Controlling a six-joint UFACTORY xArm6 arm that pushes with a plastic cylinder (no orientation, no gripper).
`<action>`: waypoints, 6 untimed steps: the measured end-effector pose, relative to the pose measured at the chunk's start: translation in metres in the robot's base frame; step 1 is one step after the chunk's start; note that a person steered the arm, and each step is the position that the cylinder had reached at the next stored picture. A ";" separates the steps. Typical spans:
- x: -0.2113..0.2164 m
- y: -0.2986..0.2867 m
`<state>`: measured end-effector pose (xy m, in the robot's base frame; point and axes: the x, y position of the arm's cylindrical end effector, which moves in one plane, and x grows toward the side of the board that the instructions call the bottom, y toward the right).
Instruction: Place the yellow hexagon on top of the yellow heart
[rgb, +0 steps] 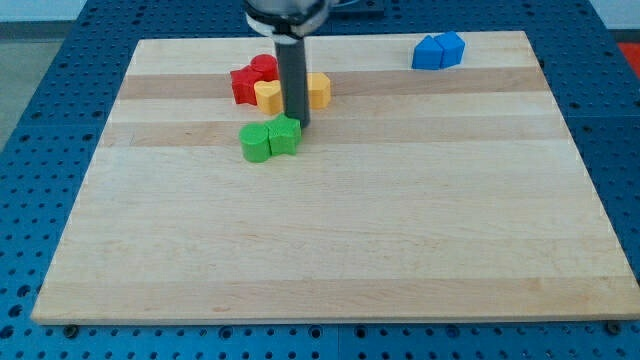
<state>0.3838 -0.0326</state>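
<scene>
the yellow hexagon (318, 89) lies just right of my tip (299, 126), the yellow heart (269, 95) just left of it. red blocks (250, 80) touch the heart. green blocks (270, 138) sit just below my tip; blue blocks (439, 50) far right. no jaws exist here.

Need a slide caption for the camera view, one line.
My tip rests between two yellow blocks and two green blocks, red blocks behind, blue blocks at the wooden board's top right.
</scene>
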 end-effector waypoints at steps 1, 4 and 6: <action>0.000 0.060; -0.055 0.051; -0.067 0.008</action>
<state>0.3171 -0.0248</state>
